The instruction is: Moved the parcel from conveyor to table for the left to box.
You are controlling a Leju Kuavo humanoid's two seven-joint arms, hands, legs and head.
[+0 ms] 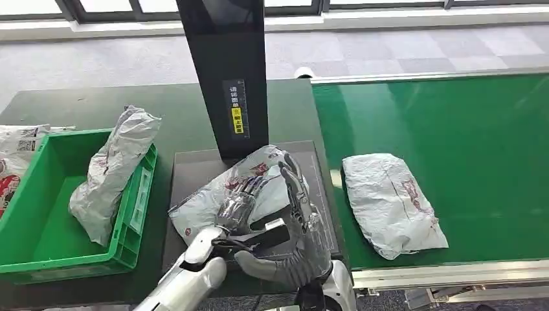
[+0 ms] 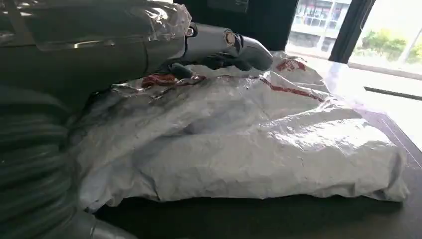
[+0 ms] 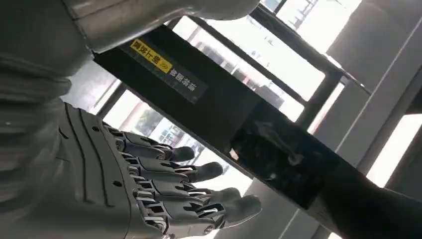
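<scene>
The parcel (image 1: 239, 188) lies directly under the left hand (image 1: 236, 206), whose fingers rest on it; the right hand (image 1: 294, 243) is spread, empty, just beside.

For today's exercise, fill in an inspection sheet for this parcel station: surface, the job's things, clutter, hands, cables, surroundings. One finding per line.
Surface: dark square pad on a dark green table; green conveyor belt to the right.
Job's things: crumpled grey plastic mailer parcel lies on the pad; a second grey parcel lies on the belt; a third grey parcel leans over the wall of the green plastic crate.
Clutter: more printed bags beyond the crate's left side.
Hands: left hand rests on the pad parcel; right hand open, holding nothing.
Cables: nothing seen.
Surroundings: black upright post with a yellow label; grey carpet and windows behind.
</scene>
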